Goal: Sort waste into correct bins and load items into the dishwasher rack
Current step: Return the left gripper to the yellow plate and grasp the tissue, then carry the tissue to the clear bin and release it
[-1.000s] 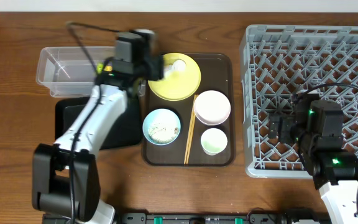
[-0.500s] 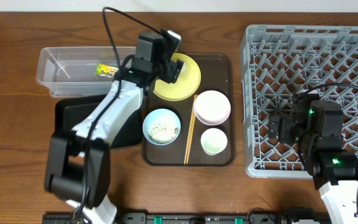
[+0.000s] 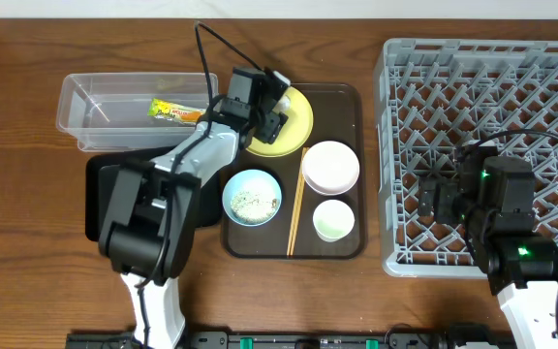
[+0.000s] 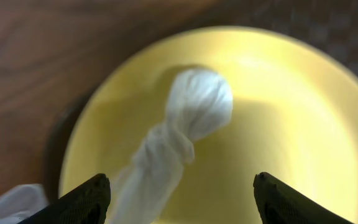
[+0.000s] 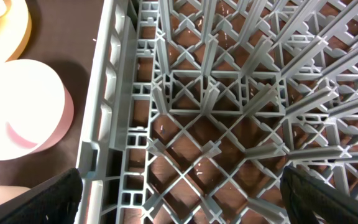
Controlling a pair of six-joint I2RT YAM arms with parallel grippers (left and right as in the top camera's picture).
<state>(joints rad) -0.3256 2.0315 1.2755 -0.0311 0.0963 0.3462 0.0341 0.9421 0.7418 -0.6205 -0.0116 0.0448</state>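
Observation:
My left gripper (image 3: 271,114) is open and empty, low over the round yellow plate (image 3: 296,124). In the left wrist view its fingers (image 4: 180,190) frame a twisted white tissue (image 4: 191,118) lying on the plate (image 4: 278,124). The green-and-yellow wrapper (image 3: 175,111) lies in the clear tub (image 3: 85,102). The black tray (image 3: 114,189) is in front of the tub. The light-blue bowl (image 3: 252,197) holds rice. The white-pinkish bowl (image 3: 330,167), white cup (image 3: 333,220) and chopsticks (image 3: 296,208) lie beside it. My right gripper (image 3: 434,199) is open and empty over the grey rack (image 3: 482,87).
The plate, bowls, cup and chopsticks all sit on a dark-brown serving tray (image 3: 352,102) between the bins and the rack. The right wrist view shows the rack's left wall (image 5: 107,124) with the white-pinkish bowl (image 5: 23,106) just outside it.
My left gripper has swung right from the clear tub's edge to over the yellow plate. The wrapper stays in the tub. The right arm has not moved.

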